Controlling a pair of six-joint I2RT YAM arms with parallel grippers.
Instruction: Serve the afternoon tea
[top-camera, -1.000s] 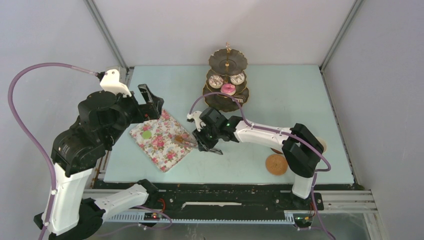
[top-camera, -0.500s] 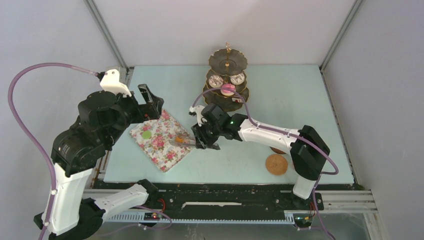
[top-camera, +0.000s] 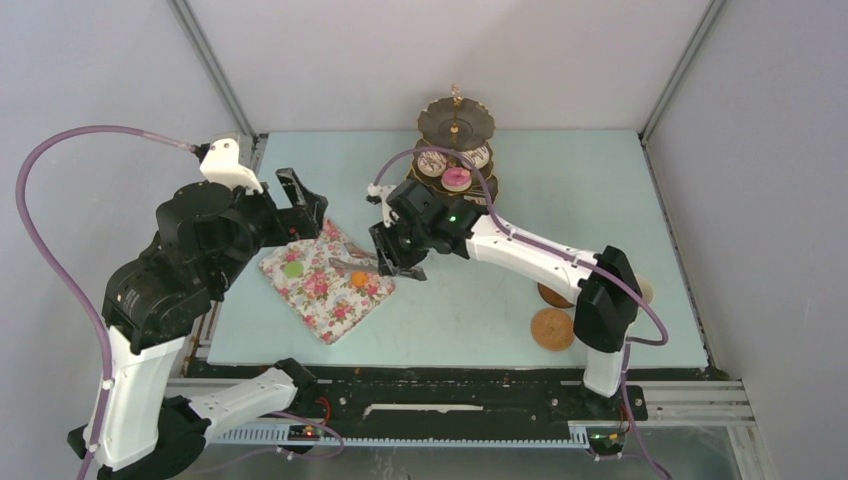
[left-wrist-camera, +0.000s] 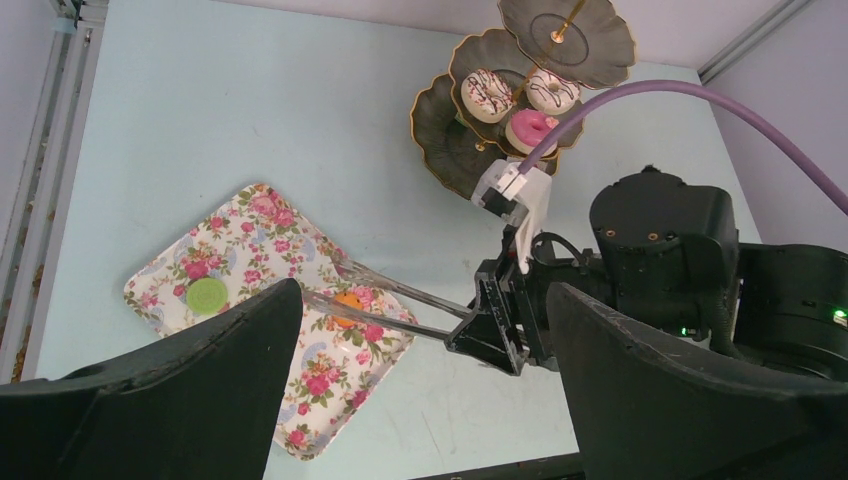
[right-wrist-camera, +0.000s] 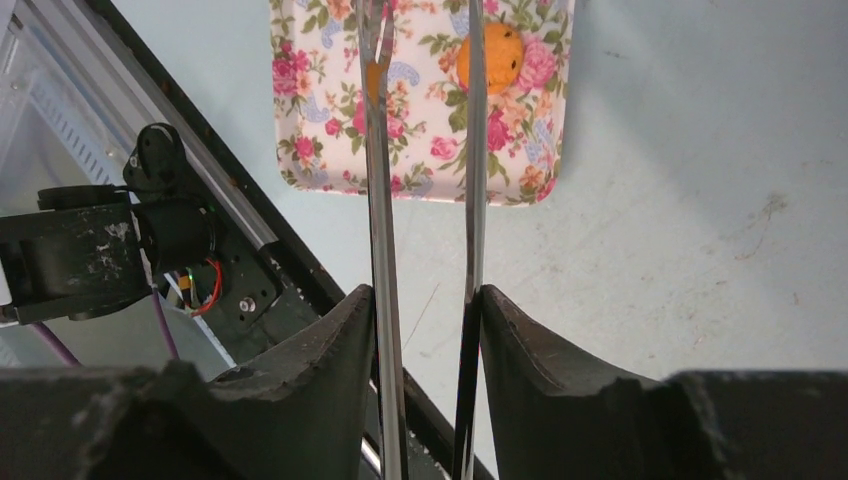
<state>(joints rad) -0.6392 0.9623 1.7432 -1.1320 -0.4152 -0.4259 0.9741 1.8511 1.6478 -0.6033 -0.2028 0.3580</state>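
Orange cake (top-camera: 358, 279) stays on tray; right end effector (right-wrist-camera: 425, 300), pinching tongs (right-wrist-camera: 378, 180), shifted back.

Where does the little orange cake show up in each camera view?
Top external: the orange cake is left of centre, on the right side of the flowered tray.
Left wrist: the cake is low, left of centre.
Right wrist: the cake is at the top edge, beside the tongs.
Shared landmark: the flowered tray, under the cake in every view.
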